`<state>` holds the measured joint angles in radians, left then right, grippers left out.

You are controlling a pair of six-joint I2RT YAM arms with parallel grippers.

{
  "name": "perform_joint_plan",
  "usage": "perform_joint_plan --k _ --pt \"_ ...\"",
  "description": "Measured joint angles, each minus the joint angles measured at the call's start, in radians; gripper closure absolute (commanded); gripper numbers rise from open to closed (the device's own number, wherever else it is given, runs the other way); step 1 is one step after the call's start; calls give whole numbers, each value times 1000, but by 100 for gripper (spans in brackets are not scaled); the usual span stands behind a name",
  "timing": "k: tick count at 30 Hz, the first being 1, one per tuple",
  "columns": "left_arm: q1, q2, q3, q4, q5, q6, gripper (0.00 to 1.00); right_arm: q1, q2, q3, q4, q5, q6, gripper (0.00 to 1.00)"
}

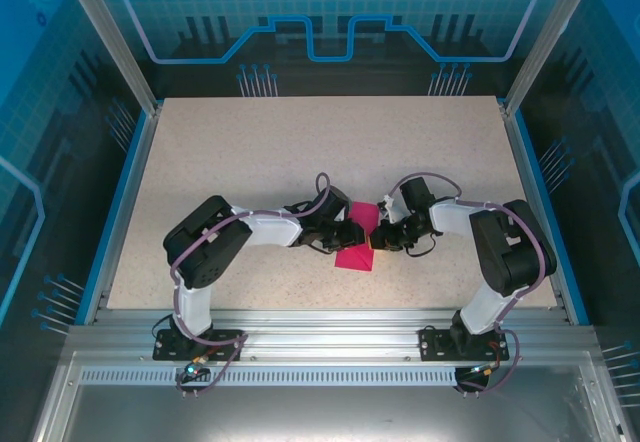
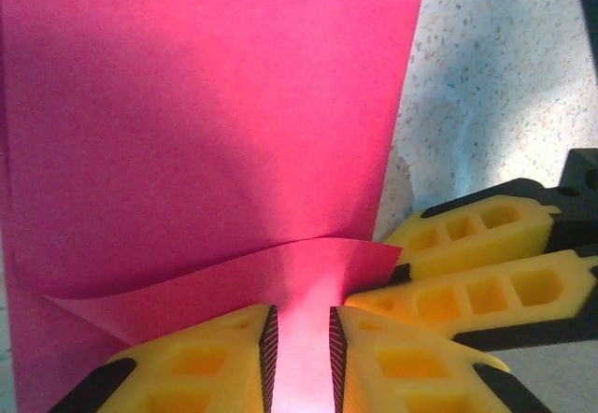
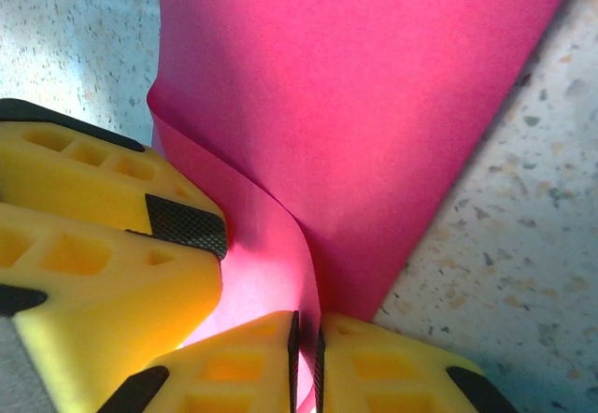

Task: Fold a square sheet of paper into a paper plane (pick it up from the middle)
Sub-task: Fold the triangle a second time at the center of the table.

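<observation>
Top view: my left gripper & right gripper meet nose to nose mid-table. The square sheet of paper sits under and just near of them. Prob. a centre pick-up to raise the mid crease.

Left wrist: left jaws stand a little apart w/ a raised ridge of the sheet running between. Can't tell if the pads bite.

Right wrist: right jaws are pressed together on that ridge, thin pink line between. I judge the pinch is there so the fold sets.

Bright, even overhead light, broad soft shadow across the pink paper — near edges slightly blurred, top view crisp
</observation>
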<state>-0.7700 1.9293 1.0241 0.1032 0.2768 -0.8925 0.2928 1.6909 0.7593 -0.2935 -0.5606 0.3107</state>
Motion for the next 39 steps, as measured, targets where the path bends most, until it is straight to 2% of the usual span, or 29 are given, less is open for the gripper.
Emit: perform_joint_plan --k 7,10,15,18,28,39 --pt "-5 6 -1 2 -11 0 76 1 -49 -3 -18 21 10 68" --pt "-5 6 -1 4 -11 0 76 1 -124 -16 -35 42 23 67" --pt "-5 6 -1 4 -14 0 76 1 -230 -55 -47 48 48 85" --pt "-5 6 -1 4 -14 0 76 8 -245 -80 -47 34 69 92" --pt "-5 6 -1 4 -14 0 76 110 -204 -112 15 -8 130 92" --pt "-5 6 -1 4 -14 0 75 118 -129 -112 32 32 146 90"
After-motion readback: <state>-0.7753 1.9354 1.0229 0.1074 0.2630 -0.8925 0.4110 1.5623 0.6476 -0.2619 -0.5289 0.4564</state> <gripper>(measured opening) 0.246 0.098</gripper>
